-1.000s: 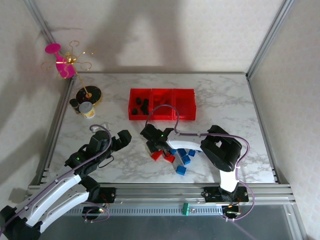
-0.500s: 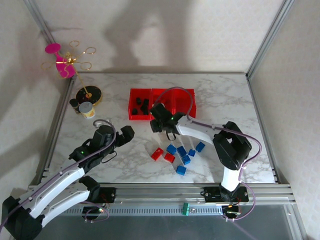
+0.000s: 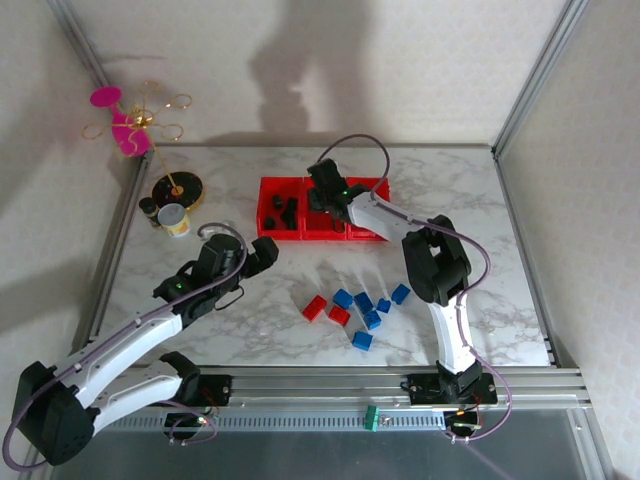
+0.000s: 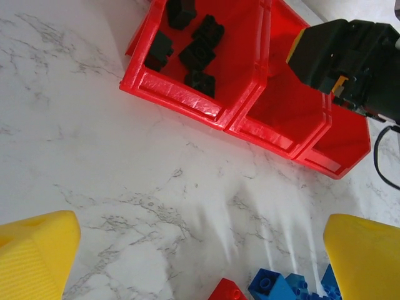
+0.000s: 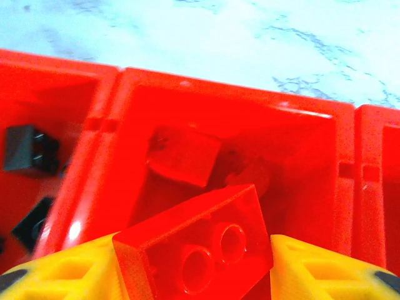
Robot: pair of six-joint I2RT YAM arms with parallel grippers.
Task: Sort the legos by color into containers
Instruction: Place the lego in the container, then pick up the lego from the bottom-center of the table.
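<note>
Marble table point(image 3: 450, 200) beneath it all; the containers point(image 3: 285, 234) taken as reference for everything else. Three joined red compartments: black legos point(image 4: 199, 55) in the left one, one red piece point(image 5: 184, 156) lying in the middle one.

Over the middle compartment of the containers, right gripper point(image 3: 325, 192), pinching a red brick point(image 5: 200, 247) between yellow pads point(image 5: 69, 269), tilted, studs toward the wrist camera. Hard to judge how well centred. If let go too close to the left divider, could strike it and tip in among the black pieces. Could also cling to one pad on release and be dragged out over a wall. If low, could catch a rim when pulling away and shove the whole row.

Near-left of the containers, left gripper point(image 4: 200, 256), spread wide, holding nothing, aimed at bare marble just short of the front wall.

On the near side of the containers, well apart from them, loose blue legos point(image 3: 372, 320) and red legos point(image 3: 315, 307). Small, bunched, some touching: easy to pinch two at once or flick a neighbour away. Some risk too of both arms meeting over that cluster
</note>
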